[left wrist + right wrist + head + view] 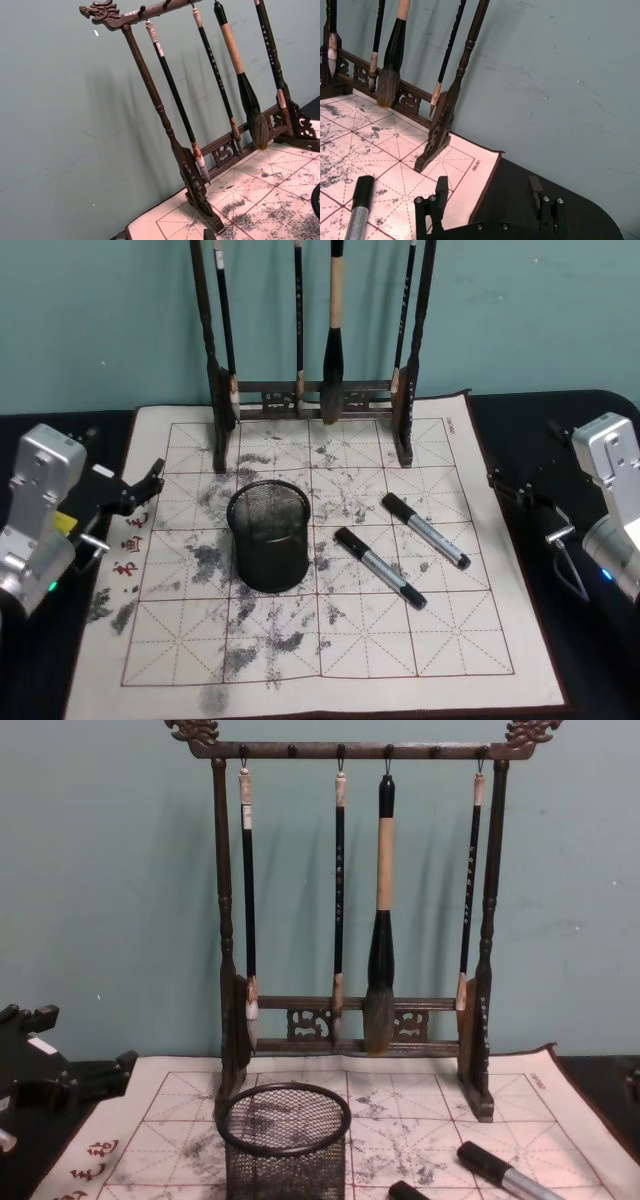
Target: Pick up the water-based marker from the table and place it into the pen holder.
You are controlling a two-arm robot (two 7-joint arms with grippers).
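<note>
Two water-based markers, grey with black caps, lie on the ink-stained mat [330, 650] to the right of the pen holder: one [378, 568] close to it, the other [425, 531] farther right. The second marker's uncapped end [360, 210] lies near my right gripper. The pen holder [268, 535] is a black mesh cup standing upright mid-mat, with nothing inside it that I can see. My left gripper [125, 452] hovers open at the mat's left edge. My right gripper [487, 192] hovers open over the mat's right edge, holding nothing.
A tall dark wooden rack [315, 400] with several hanging calligraphy brushes stands at the back of the mat, right behind the pen holder. The black table [590, 410] shows on both sides of the mat. A teal wall [100, 870] closes off the back.
</note>
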